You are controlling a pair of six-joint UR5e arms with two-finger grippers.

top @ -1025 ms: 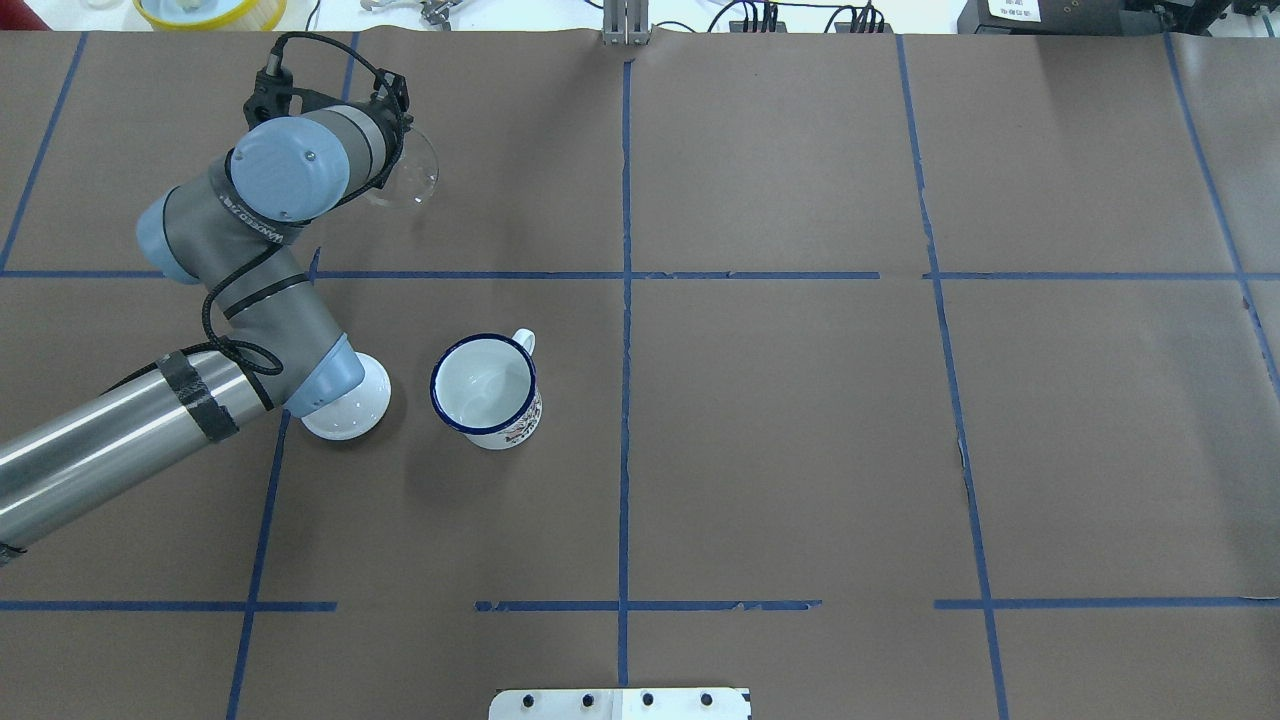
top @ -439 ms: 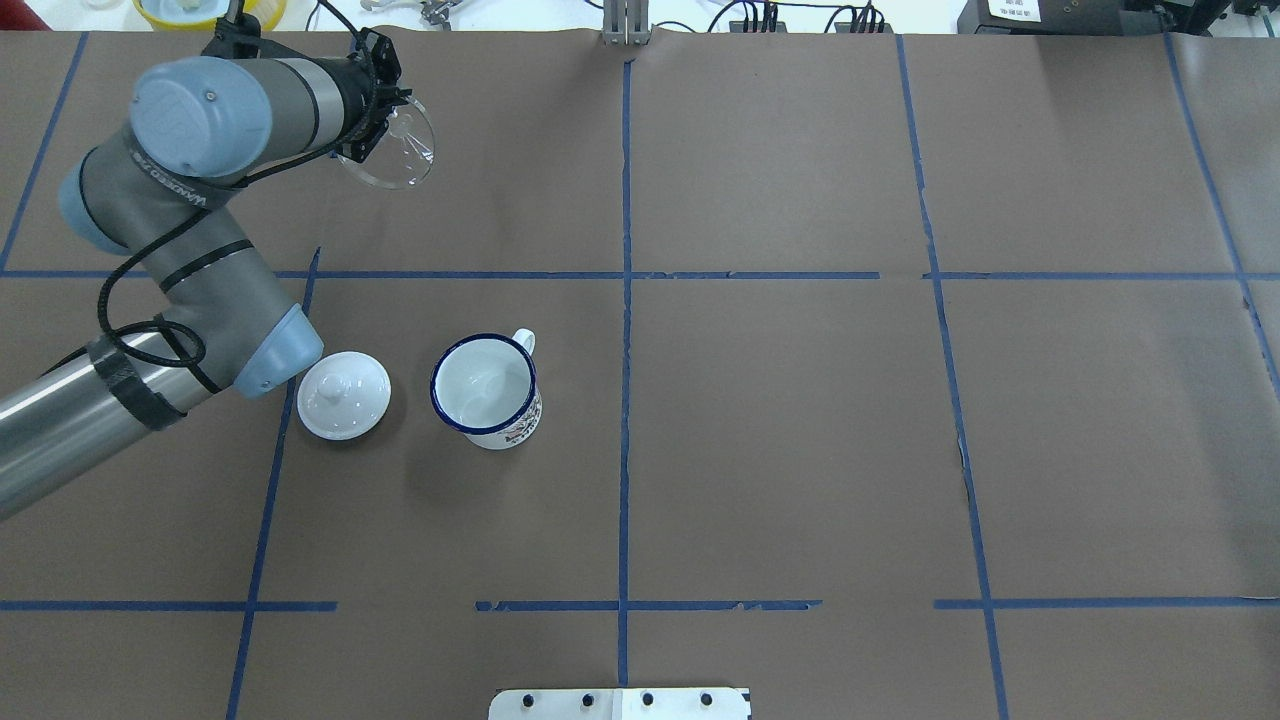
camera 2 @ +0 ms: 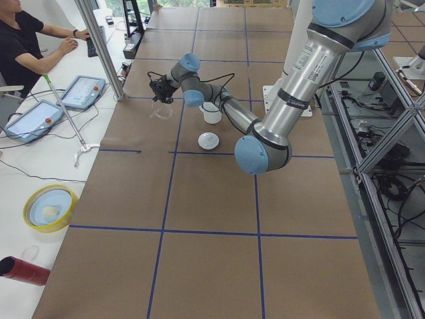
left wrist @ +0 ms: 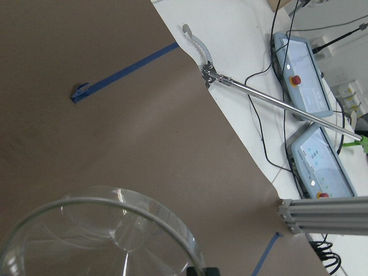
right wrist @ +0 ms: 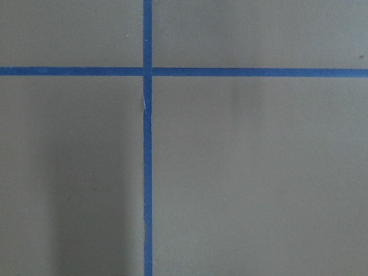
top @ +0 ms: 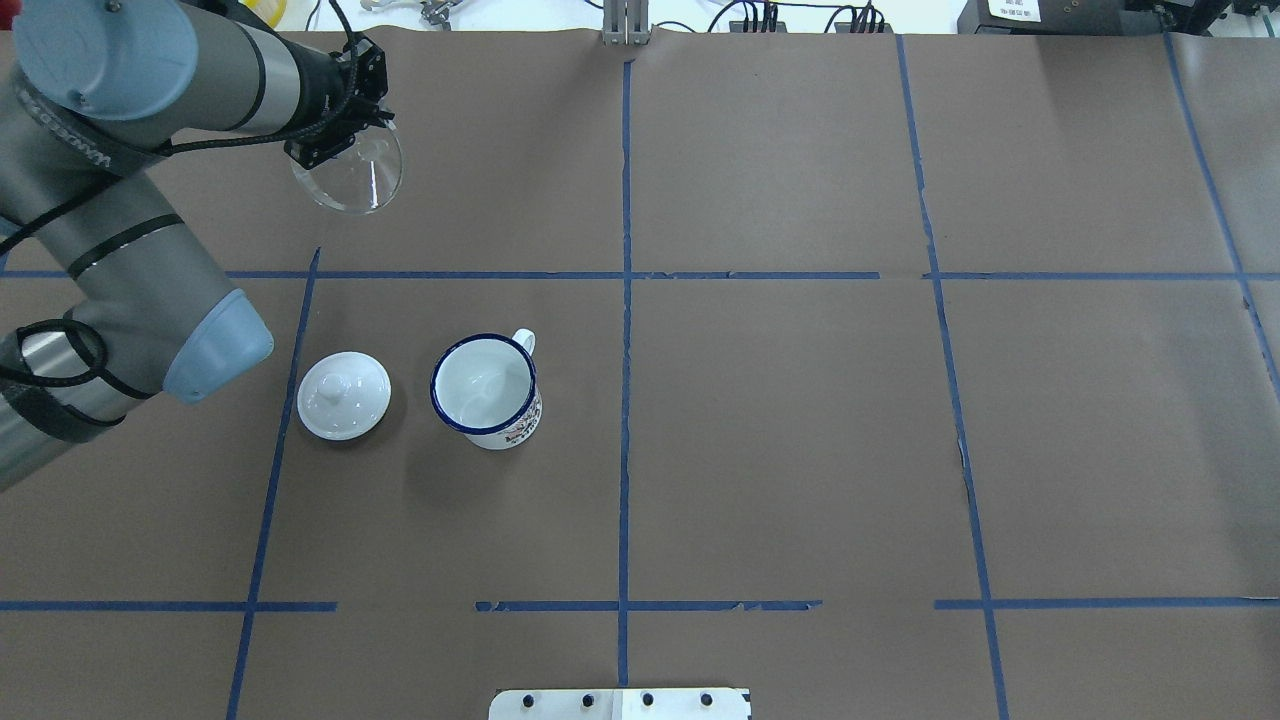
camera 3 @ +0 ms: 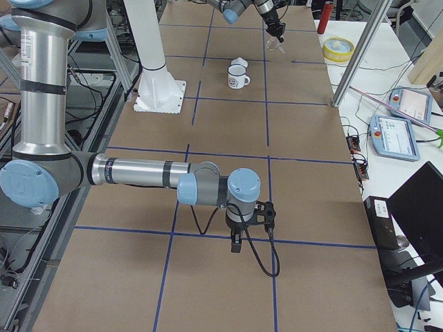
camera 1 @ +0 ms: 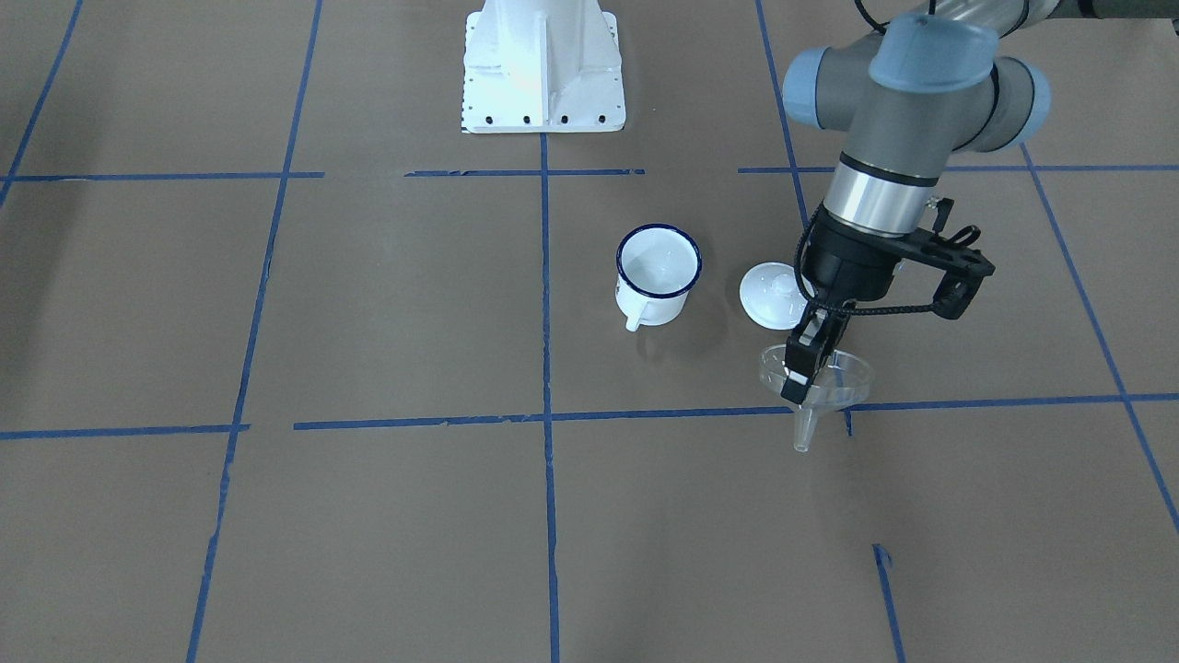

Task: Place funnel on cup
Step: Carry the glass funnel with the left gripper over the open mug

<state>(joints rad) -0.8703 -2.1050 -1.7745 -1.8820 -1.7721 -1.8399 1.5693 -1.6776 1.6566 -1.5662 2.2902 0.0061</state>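
Funnel [camera 1: 846, 376] rim pinched by left end effector [camera 1: 798, 366] | right end effector [camera 3: 236, 245]: open; empty

Even, bright light — soft shadows

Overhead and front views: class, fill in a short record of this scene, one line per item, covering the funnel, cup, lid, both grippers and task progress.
funnel: clear, spout down, gripped at its rim, away from the cup
cup: white mug, blue rim, upright, empty, on the table
lid: white, knobbed, beside the cup, not touching
left gripper: shut on the funnel
right gripper: far from the objects; wide open
progress: funnel not yet on cup
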